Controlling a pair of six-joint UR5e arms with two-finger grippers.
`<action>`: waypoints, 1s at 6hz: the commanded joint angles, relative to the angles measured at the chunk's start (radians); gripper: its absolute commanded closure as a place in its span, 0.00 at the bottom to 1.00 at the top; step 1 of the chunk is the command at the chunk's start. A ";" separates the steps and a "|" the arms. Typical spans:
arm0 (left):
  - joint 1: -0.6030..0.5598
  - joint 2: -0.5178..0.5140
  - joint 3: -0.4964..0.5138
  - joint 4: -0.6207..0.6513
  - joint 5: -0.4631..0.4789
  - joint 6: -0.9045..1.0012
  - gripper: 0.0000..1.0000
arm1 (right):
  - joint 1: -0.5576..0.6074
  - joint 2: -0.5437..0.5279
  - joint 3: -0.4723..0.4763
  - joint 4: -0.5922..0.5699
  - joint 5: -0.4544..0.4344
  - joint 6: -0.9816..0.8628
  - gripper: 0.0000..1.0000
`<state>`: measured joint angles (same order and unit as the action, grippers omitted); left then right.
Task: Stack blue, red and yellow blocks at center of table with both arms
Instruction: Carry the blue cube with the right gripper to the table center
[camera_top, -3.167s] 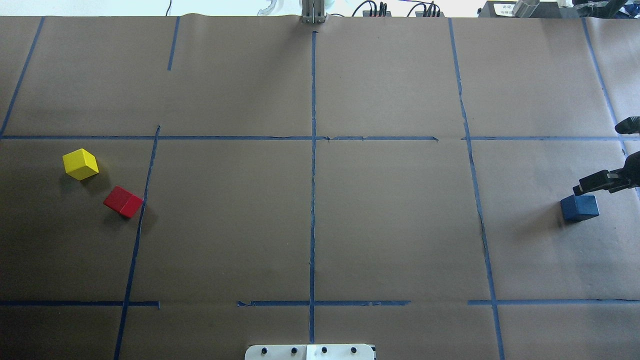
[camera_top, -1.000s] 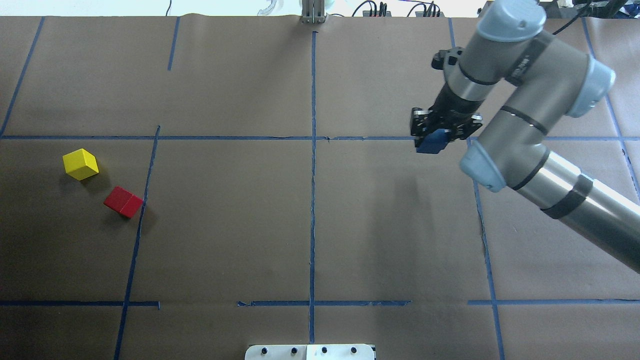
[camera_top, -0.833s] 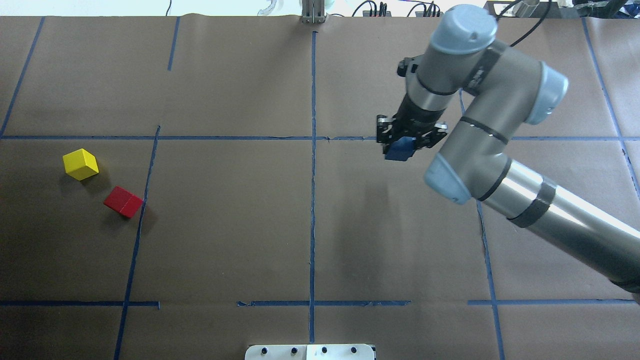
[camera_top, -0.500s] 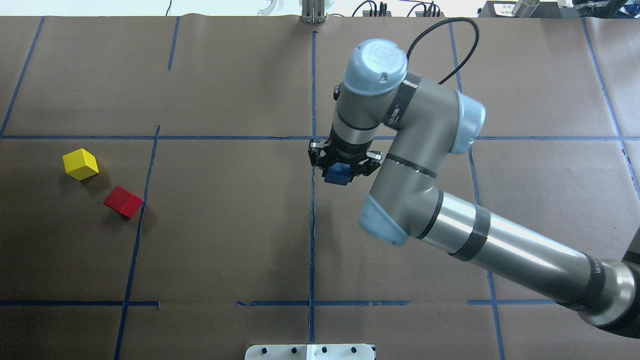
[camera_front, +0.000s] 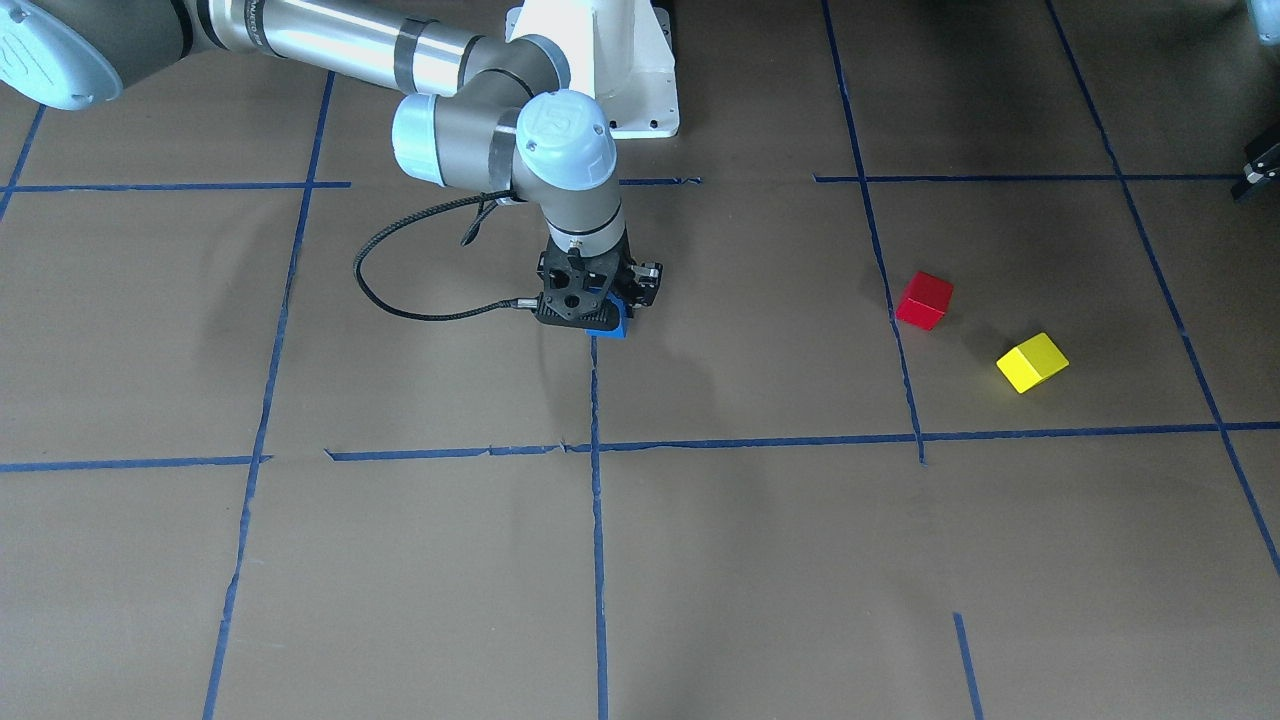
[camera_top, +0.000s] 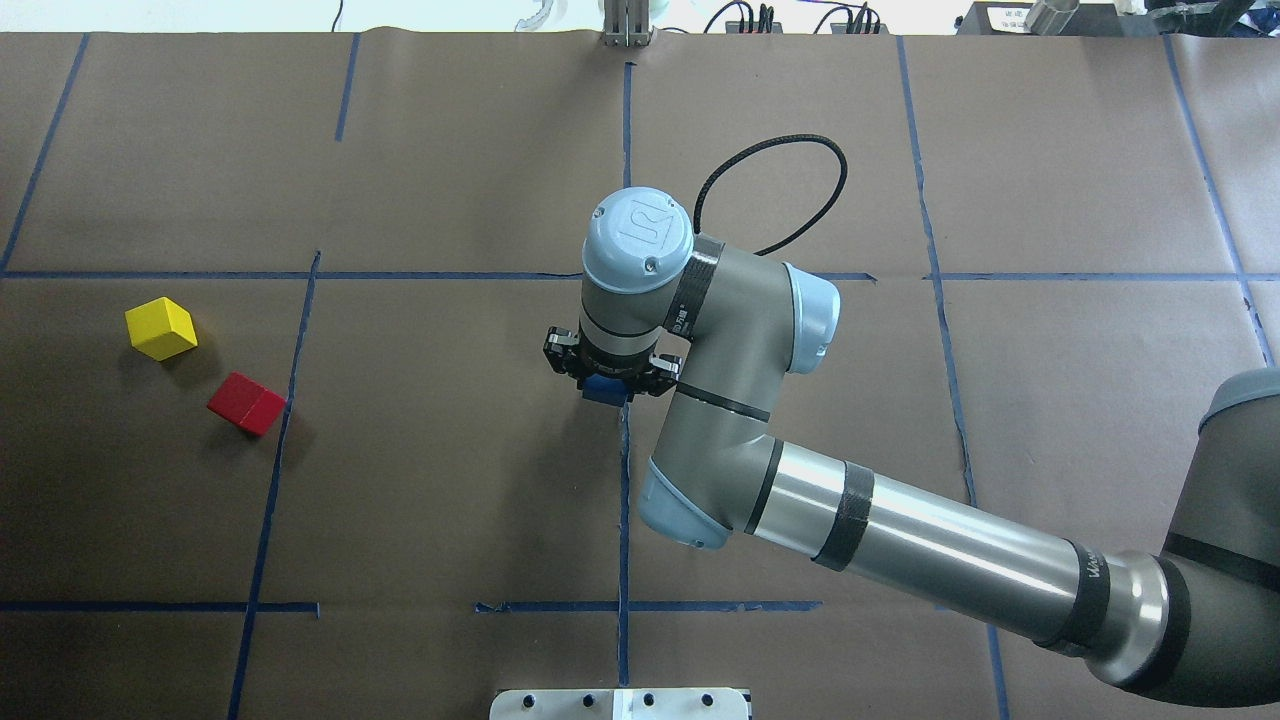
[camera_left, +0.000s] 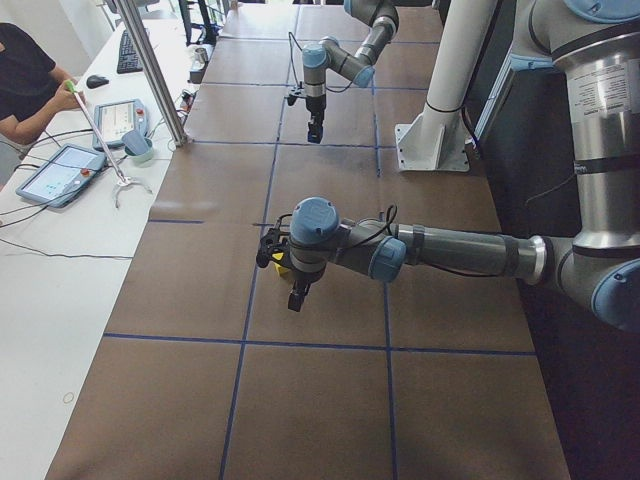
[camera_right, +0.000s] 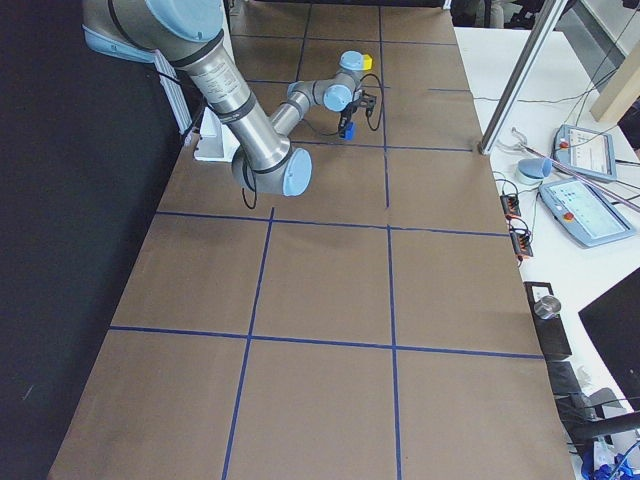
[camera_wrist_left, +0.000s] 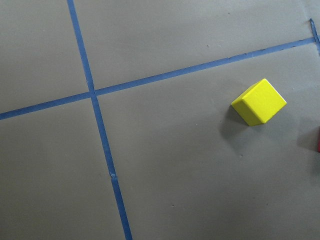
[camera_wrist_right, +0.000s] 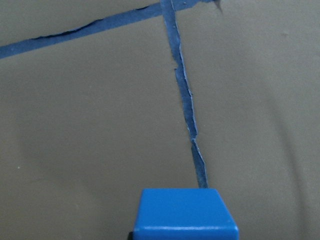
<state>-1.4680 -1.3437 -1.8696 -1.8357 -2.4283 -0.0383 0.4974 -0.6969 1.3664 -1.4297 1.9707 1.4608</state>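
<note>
Our right gripper (camera_top: 608, 382), clenched on the blue block (camera_top: 604, 393) at table centre, should now lower and release; red block (camera_top: 246, 403) waits at nine o'clock; left gripper's (camera_left: 296, 298) jaws we cannot tell.

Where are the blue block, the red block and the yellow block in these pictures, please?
blue block (camera_wrist_right: 186, 209): right wrist view, on its top face.
red block (camera_top: 247, 404): overhead view, middle of the block.
yellow block (camera_wrist_left: 259, 102): left wrist view, middle of the block.

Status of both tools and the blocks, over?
Right tool shut on blue block, low at centre line. Left tool aside, state unclear. Red block, yellow block free at left; no obstacle seen.
</note>
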 joint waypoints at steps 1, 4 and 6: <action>0.000 0.009 -0.002 -0.013 -0.002 -0.002 0.00 | -0.003 -0.009 -0.013 0.002 -0.016 -0.002 1.00; 0.000 0.009 -0.002 -0.013 -0.002 -0.002 0.00 | -0.003 -0.013 -0.016 -0.001 -0.032 -0.005 0.65; 0.049 0.008 0.001 -0.042 0.000 -0.012 0.00 | -0.003 -0.012 -0.004 -0.023 -0.053 -0.004 0.00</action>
<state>-1.4513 -1.3356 -1.8705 -1.8592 -2.4294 -0.0431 0.4940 -0.7088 1.3571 -1.4431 1.9227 1.4570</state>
